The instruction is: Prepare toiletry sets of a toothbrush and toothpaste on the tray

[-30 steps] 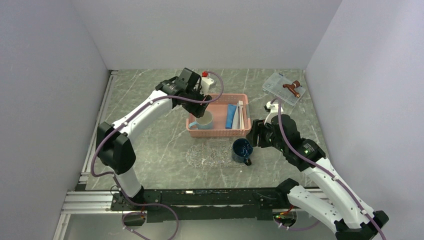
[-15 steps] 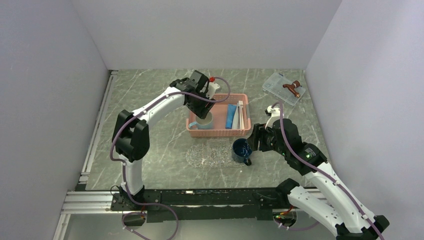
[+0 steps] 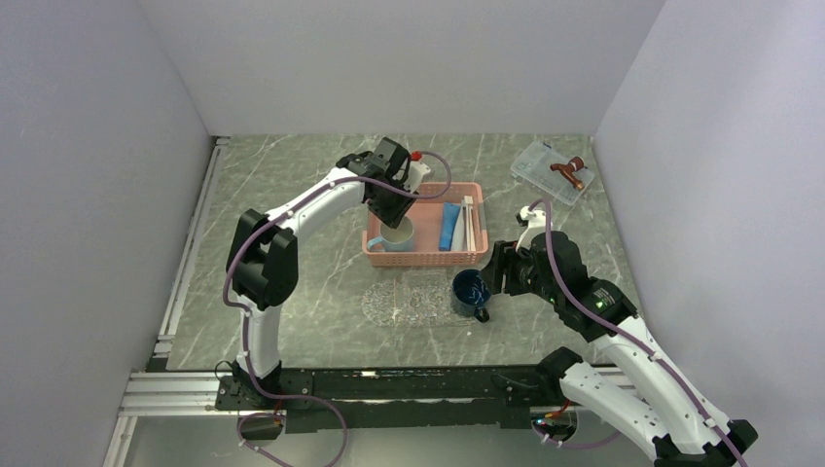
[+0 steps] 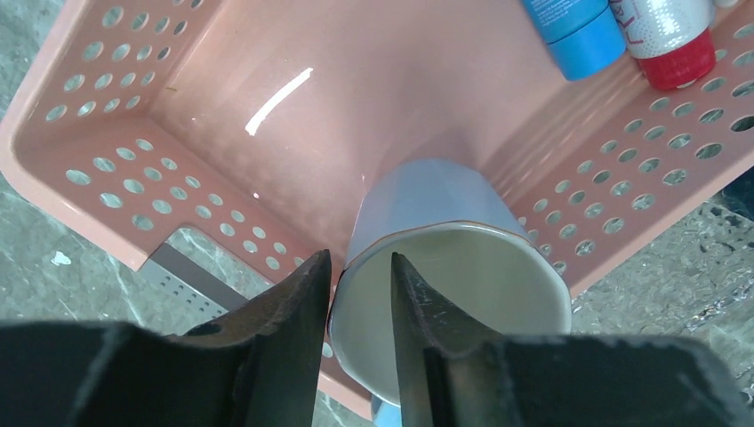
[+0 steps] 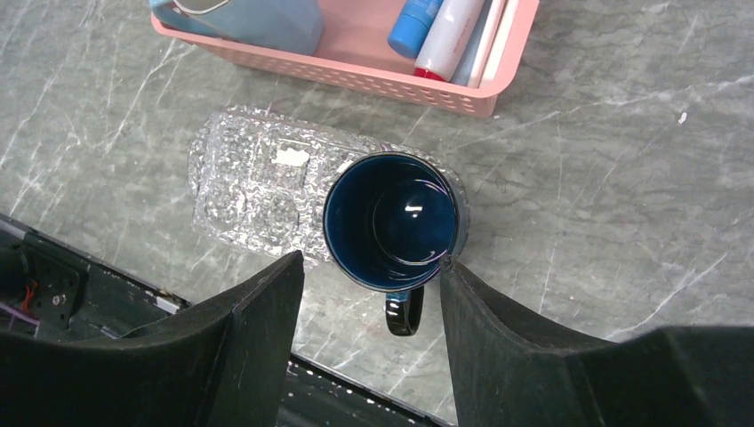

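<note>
Left end effector (image 4: 360, 294) narrow, astride rim of pale cup (image 4: 445, 302) at basket (image 4: 107, 169) left end, inner gap visible: judge best to pinch wall squarely, lift straight. Toothpaste (image 4: 569, 22), toothbrush (image 5: 493, 36) at basket right end; tray (image 5: 249, 178) just before basket. Right end effector (image 5: 369, 262) wide above mug (image 5: 396, 218), also before basket.

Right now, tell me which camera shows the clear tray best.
Right wrist: the tray lies close below, texture clear, a dark blue mug at one end. Top external shows a faint glittery patch; left wrist perhaps a sliver.
</note>
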Controlling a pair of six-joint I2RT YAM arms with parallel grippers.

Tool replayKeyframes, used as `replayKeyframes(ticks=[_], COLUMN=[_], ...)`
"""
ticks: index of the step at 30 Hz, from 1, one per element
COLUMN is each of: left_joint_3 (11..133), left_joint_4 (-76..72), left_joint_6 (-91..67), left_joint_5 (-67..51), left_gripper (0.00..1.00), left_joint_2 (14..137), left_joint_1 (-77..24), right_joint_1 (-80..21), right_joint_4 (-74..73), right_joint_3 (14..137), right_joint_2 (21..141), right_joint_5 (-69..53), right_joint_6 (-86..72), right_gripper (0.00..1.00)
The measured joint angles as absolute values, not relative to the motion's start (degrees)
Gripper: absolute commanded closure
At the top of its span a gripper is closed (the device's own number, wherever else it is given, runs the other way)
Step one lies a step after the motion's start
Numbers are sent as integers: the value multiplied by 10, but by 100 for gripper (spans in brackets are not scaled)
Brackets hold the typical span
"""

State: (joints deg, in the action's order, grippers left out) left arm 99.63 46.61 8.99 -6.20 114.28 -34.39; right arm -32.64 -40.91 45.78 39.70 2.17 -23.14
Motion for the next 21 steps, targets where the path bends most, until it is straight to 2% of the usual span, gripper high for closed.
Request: replayKeyframes(ticks=[2, 8, 21], left_joint_3=[996, 996, 1012], left_joint_4=[466, 467, 473], left_joint_6=[92, 100, 96], left_joint_5=[-62, -62, -31], left_gripper=[72, 100, 100], left_joint_2=[1143, 1144, 1141], left_joint_1=[-344, -344, -347], right_joint_1=[-326, -326, -326], right_joint_4=[-409, -409, -409], right_joint_3=[457, 456, 456], right_joint_2=[397, 397, 396], right_joint_5=[19, 14, 10], right_joint_6=[-232, -232, -244], right_gripper=[40, 40, 40])
